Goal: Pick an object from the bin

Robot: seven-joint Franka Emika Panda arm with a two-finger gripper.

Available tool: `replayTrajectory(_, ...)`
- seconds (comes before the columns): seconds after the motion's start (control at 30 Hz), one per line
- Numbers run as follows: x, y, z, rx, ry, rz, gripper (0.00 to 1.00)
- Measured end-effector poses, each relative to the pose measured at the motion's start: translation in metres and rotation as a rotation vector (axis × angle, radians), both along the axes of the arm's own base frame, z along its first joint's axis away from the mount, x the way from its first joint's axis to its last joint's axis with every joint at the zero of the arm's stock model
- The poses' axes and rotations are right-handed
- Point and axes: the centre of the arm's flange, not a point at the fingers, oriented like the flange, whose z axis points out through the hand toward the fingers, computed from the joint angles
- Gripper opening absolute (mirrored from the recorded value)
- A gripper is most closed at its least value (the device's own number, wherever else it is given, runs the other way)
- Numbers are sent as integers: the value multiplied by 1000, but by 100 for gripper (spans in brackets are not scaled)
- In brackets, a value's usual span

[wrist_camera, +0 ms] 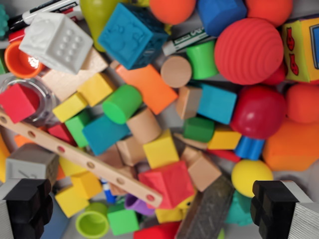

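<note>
Black jaws [152,211] spread wide, empty, above red cube [167,183] in bin clutter.

The hand [149,209] hangs with its two black fingertips [26,204] spread wide apart, apparently empty, one on either side of the red cube [167,183].

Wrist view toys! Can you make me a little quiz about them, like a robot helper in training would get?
1. True or false: the wooden strip has a row of holes.
2. What colour is the big ribbed ball? A) blue B) red C) green
3. Fill in: the white cube with raised dots lies in the wrist view's upper ____.

Key: 1 true. 2 B. 3 left.
</note>
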Motion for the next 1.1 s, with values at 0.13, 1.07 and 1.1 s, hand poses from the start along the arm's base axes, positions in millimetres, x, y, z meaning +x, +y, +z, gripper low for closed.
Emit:
replayTrajectory(0.13, 0, 0, 0, 0, 0, 0, 100)
replayTrajectory(1.07, -11, 8, -5, 2, 5, 14, 100)
replayTrajectory(1.1, -12, 9, -6, 2, 5, 16, 100)
